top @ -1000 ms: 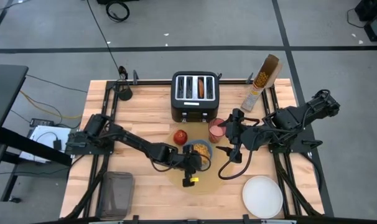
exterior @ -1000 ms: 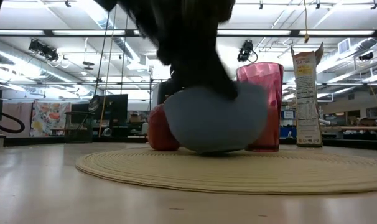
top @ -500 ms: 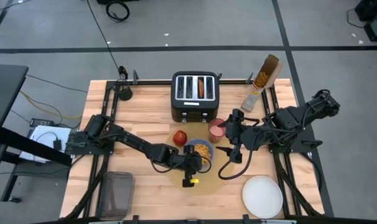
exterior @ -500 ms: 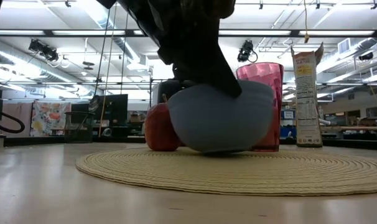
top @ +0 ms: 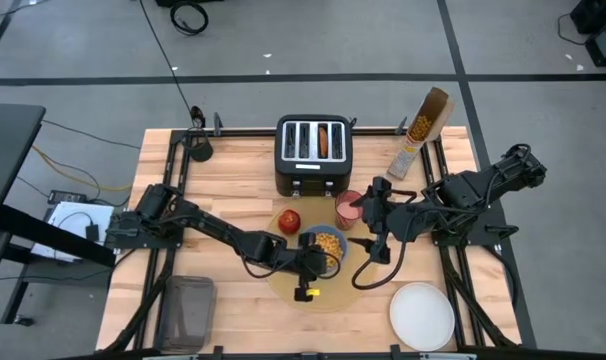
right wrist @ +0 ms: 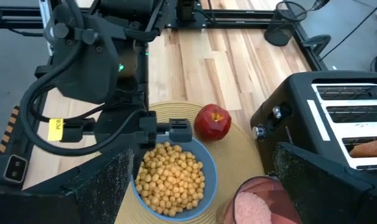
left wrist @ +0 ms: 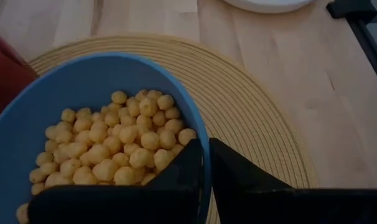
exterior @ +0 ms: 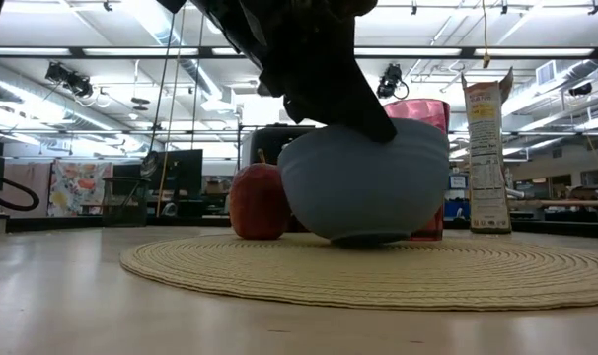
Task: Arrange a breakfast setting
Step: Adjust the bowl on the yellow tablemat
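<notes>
The left gripper point(top: 314, 262) is clamping the rim of the small blue bowl point(top: 323, 245) — one finger inside against the cereal point(left wrist: 117, 157), the other outside the wall — and is holding the bowl slightly tilted, its base just above the large round tan placemat point(exterior: 378, 271) in the low view, though whether it is touching cannot be told. The bowl is sitting over the middle of the placemat, with the red apple point(top: 290, 220) resting on the mat just beside it on the toaster side and the pink translucent cup point(top: 348, 208) standing upright close by, near the mat's far edge. The right gripper point(top: 372, 222) is hovering beside the cup and bowl with its fingers spread wide apart, holding nothing. The white round plate point(top: 422, 315) is lying well apart on the bare table point(top: 233, 180) — near the front right corner. The black toaster point(top: 313, 152) is standing behind the mat, and a cereal box point(top: 420, 131) is standing upright at the table's far right.
</notes>
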You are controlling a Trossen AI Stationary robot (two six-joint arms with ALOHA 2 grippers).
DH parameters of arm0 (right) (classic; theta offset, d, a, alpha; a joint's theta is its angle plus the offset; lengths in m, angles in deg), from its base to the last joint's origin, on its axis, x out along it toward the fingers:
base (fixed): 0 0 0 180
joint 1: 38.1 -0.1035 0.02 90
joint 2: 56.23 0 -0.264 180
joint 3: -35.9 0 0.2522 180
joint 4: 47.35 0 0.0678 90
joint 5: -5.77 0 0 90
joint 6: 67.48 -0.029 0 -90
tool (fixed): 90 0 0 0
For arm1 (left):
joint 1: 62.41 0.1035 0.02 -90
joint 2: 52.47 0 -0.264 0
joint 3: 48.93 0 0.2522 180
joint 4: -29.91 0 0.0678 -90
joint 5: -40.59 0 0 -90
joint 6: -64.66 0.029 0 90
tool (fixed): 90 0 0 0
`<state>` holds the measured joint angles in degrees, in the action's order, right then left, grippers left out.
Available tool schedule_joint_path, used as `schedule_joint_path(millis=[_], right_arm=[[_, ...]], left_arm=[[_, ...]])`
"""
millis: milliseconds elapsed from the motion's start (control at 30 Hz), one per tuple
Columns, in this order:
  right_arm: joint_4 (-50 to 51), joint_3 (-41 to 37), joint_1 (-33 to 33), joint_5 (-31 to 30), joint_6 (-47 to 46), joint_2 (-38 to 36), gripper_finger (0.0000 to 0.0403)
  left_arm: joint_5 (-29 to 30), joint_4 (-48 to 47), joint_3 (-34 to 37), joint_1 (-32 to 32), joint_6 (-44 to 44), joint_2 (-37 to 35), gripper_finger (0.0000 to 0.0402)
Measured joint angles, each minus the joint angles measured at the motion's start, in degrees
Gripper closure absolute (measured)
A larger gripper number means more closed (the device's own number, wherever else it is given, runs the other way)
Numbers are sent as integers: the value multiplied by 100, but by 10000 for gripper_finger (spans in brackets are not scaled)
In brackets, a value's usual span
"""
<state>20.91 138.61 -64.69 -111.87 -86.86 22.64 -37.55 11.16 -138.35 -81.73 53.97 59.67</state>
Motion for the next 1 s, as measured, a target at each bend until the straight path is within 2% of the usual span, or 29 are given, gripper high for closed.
schedule_joint_path(millis=[167,500,633,800,1000], right_arm=[[0,0,0,142,4,0,14],[4,0,-2,227,2,0,14],[228,0,-4,311,-147,0,14],[981,0,-66,524,-587,0,14],[1832,-207,-489,641,-1117,-11,14]], left_arm=[[-7,170,-2,3,1,0,350],[-160,-196,-24,3,-80,-69,268],[-234,-885,-381,3,-230,-325,253],[-227,-2050,-937,3,-385,-798,254],[-180,-3269,-967,-8,-1153,-1045,257]])
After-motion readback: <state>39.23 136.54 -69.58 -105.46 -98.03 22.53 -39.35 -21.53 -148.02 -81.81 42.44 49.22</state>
